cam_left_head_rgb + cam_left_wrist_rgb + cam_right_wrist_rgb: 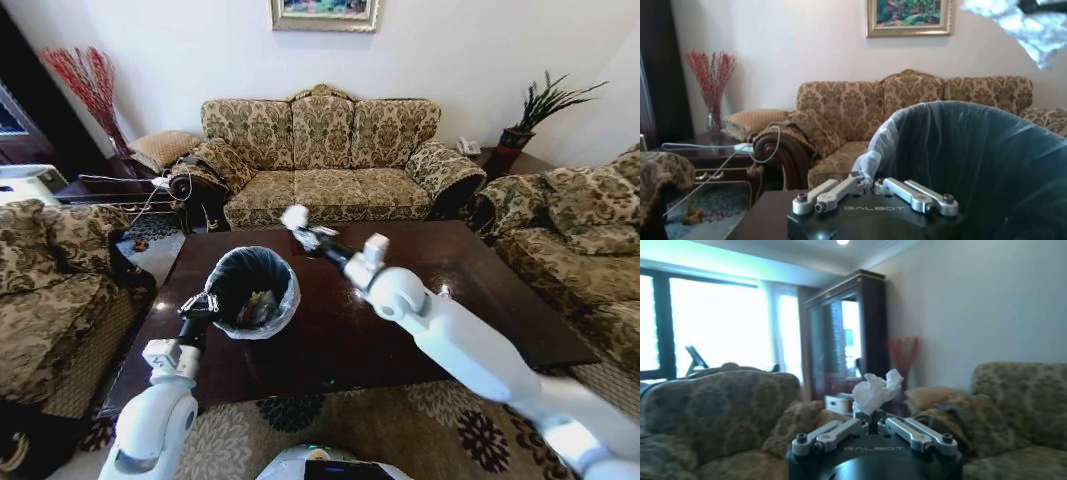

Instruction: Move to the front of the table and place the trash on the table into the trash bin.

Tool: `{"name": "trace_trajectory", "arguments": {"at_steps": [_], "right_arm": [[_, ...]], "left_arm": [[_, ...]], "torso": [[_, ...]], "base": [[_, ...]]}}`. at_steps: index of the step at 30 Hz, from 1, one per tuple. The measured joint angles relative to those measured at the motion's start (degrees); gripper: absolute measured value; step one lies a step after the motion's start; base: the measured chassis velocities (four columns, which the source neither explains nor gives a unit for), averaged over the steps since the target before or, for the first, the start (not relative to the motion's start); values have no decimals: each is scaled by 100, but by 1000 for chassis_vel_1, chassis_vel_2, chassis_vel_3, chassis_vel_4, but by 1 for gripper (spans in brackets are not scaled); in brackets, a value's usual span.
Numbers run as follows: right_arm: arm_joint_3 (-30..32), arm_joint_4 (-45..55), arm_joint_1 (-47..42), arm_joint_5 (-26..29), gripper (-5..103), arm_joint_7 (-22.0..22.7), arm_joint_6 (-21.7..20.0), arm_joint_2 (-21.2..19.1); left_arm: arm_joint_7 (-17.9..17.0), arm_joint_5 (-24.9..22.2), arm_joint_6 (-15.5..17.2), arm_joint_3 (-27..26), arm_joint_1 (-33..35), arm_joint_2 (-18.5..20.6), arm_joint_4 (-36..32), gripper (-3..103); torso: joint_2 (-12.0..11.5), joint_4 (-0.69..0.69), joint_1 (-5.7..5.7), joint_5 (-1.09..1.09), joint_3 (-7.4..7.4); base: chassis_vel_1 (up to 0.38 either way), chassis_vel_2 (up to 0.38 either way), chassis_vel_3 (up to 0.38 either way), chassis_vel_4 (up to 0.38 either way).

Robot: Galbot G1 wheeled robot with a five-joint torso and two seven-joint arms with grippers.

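trash (pixel 295 217), a crumpled white paper wad, sits pinched in the right pincer (pixel 303 230), held in the air above the far part of the counter (pixel 470 290), at about one o'clock from the trash bin (pixel 252 291) and a little beyond its rim. in the right wrist view the same wad (pixel 877 390) sticks up from between the two silver fingers (pixel 833 432), which close narrowly on its lower part, so the bottom of the paper is hidden behind them. from the left wrist view the wad (pixel 1030 27) shows at the upper corner, cut off by the frame edge, above the bin's far side. the bin (pixel 973 150) is round, dark, lined with a pale translucent plastic bag folded over its rim; inside it a few small colourful scraps lie at the bottom, too small to make out. the left pincer (pixel 200 303) is at the bin's nine o'clock side, its fingers (pixel 830 192) closed narrowly on the folded plastic rim, though the exact contact is partly hidden by the plastic. the counter is dark and glossy, and its near edge is partly covered by both arms. a patterned sofa (pixel 325 160) stands behind it at twelve o'clock.
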Motion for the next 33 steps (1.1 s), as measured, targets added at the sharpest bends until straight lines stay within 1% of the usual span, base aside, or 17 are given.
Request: {"name": "trace_trajectory", "arguments": {"at_steps": [6,8,10,12,13,15,16,17,19,21,24,25,27,28,30,32,33], "right_arm": [[-567,0,151,-58,0,-14,-179,86],[-716,-106,83,-289,9,-60,-267,79],[-743,-148,72,-407,9,-85,-258,79],[-786,-280,57,-765,19,-294,-201,82],[-786,-280,57,-765,19,-294,-201,82],[-791,-322,76,-840,30,-339,-210,92],[-792,-341,88,-848,36,-349,-210,101],[-792,-341,88,-848,36,-349,-210,101],[-818,-357,117,-850,47,-355,-209,118],[-832,-357,126,-850,47,-363,-205,123],[-885,-335,153,-849,63,-470,-171,127],[-885,-335,153,-849,63,-470,-171,127],[-908,-328,177,-850,75,-573,-132,120],[-911,-330,184,-850,75,-584,-124,122],[-913,-344,192,-851,80,-587,-102,134],[-914,-367,195,-851,90,-573,-56,161],[-914,-367,195,-851,90,-573,-56,161]], "left_arm": [[1,6,6,1,-48,-41,45,2],[9,6,9,2,-70,-48,60,2],[9,6,10,2,-74,-50,63,2],[9,6,17,6,-90,-69,65,2],[9,6,17,6,-90,-69,65,2],[8,6,20,9,-101,-84,77,2],[7,7,21,11,-106,-90,83,2],[7,7,21,11,-106,-90,83,2],[7,8,21,13,-112,-101,85,2],[7,8,21,14,-112,-102,85,2],[7,8,21,0,-120,-103,84,2],[7,8,21,0,-120,-103,84,2],[6,9,21,-13,-122,-107,73,2],[6,8,21,-13,-122,-109,70,2],[6,8,22,-14,-126,-117,64,2],[6,8,22,-14,-131,-131,57,2],[6,8,22,-14,-131,-131,57,2]], "torso": [[0,-2,0,1,0],[0,-4,0,3,0],[0,-4,0,4,0],[0,-3,0,3,0],[0,-3,0,3,0],[0,-3,0,3,0],[0,-3,0,3,0],[0,-3,0,3,0],[0,-3,0,3,0],[0,-3,0,3,0],[0,-3,0,3,0],[0,-3,0,3,0],[0,-3,0,3,0],[0,-3,0,3,0],[0,-3,0,3,0],[0,-3,0,3,0],[0,-3,0,3,0]], "base": [[0,0,0,0],[0,0,0,0],[0,0,0,0],[0,0,0,0],[0,0,0,0],[0,0,0,0],[0,0,0,0],[0,0,0,0],[0,0,0,0],[0,0,0,0],[0,0,0,0],[0,0,0,0],[0,0,0,0],[0,0,0,0],[0,0,0,0],[0,0,0,0],[0,0,0,0]]}}
